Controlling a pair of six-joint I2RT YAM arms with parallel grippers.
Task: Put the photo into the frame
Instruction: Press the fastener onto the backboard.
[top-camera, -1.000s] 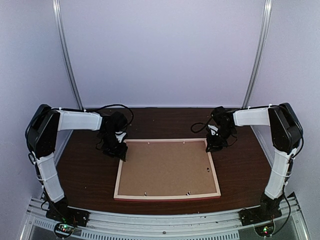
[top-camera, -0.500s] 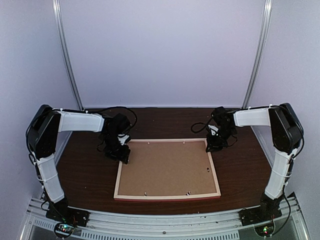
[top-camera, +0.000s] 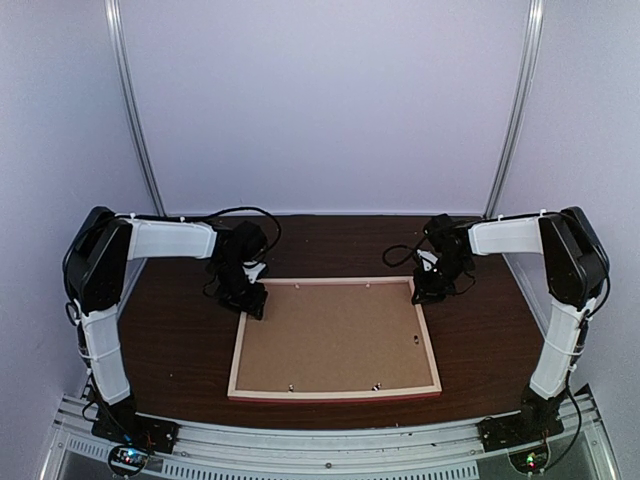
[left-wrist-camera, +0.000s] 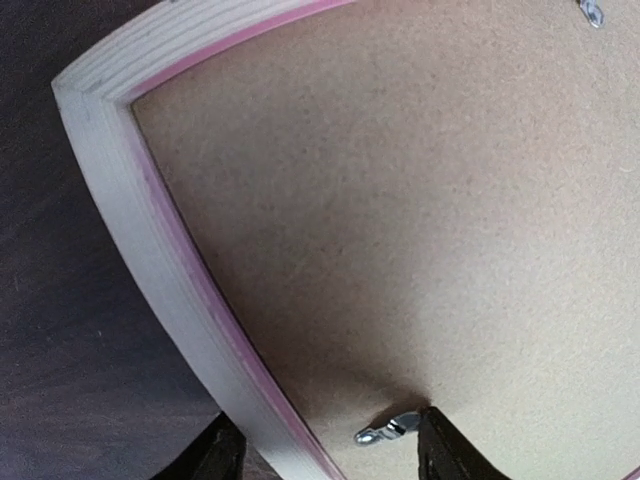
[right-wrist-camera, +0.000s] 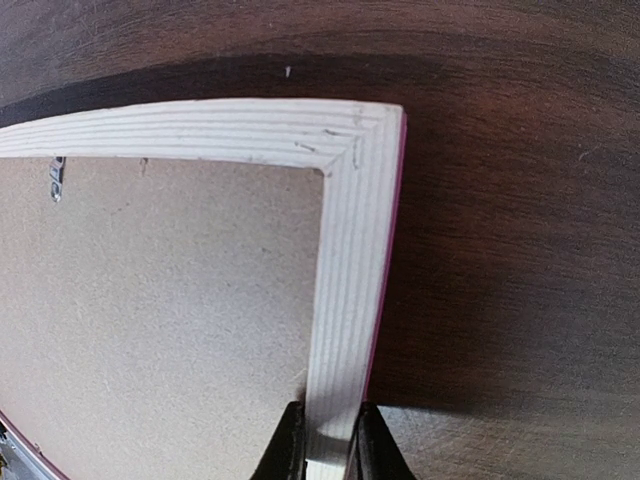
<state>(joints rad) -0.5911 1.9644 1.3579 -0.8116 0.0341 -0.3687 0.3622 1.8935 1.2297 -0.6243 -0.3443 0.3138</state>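
Note:
The frame (top-camera: 433, 350) lies face down on the dark table, its pale wood back edges up and a brown backing board (top-camera: 335, 335) filling it. The photo is hidden. My left gripper (top-camera: 247, 300) is at the far left corner, open. In the left wrist view the left gripper (left-wrist-camera: 330, 450) straddles the frame's left rail (left-wrist-camera: 150, 250), the inner finger (left-wrist-camera: 445, 450) touching a small metal clip (left-wrist-camera: 390, 428) on the board. My right gripper (top-camera: 425, 290) is at the far right corner. In the right wrist view the right gripper (right-wrist-camera: 330, 440) is shut on the frame's right rail (right-wrist-camera: 350, 250).
More metal clips sit along the board's edges (left-wrist-camera: 592, 12) (right-wrist-camera: 56, 180) (top-camera: 414, 340). Dark wooden table (top-camera: 180, 340) surrounds the frame on all sides. White booth walls and two metal poles (top-camera: 135, 110) stand behind.
My left gripper has shifted right, closer onto the frame's far left corner. The right gripper and the frame have not moved.

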